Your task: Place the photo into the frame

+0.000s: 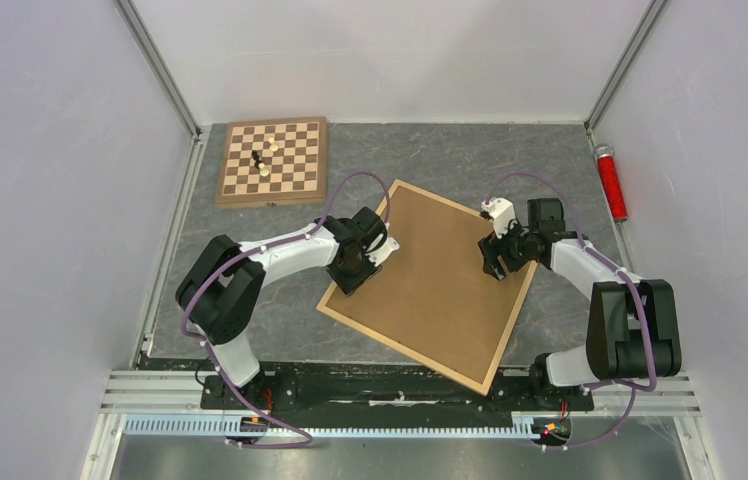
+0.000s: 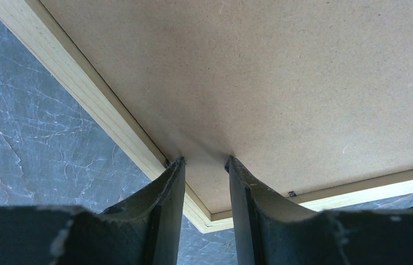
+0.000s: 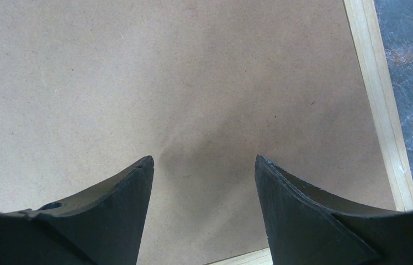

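The left gripper [image 2: 204, 161], narrow and empty, has its tips on the backing board [image 2: 281, 72], with the frame [image 2: 105, 113] rail just left of them; a push there could skew the board. The right gripper [image 3: 203, 160], wide and empty, is above the board. The photo is hidden and could shift unseen.

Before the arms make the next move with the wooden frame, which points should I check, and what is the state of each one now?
1. The light wooden picture frame lies flat on the grey table: ok.
2. The plain brown backing board covers the frame's opening: ok.
3. The left tool is open over the board near a frame corner and holds nothing: ok.
4. The right tool is open over the board and holds nothing: ok.
5. The photo sits inside the frame: cannot tell, no view shows it.
6. The checkered wooden chessboard lies apart from the frame: ok.
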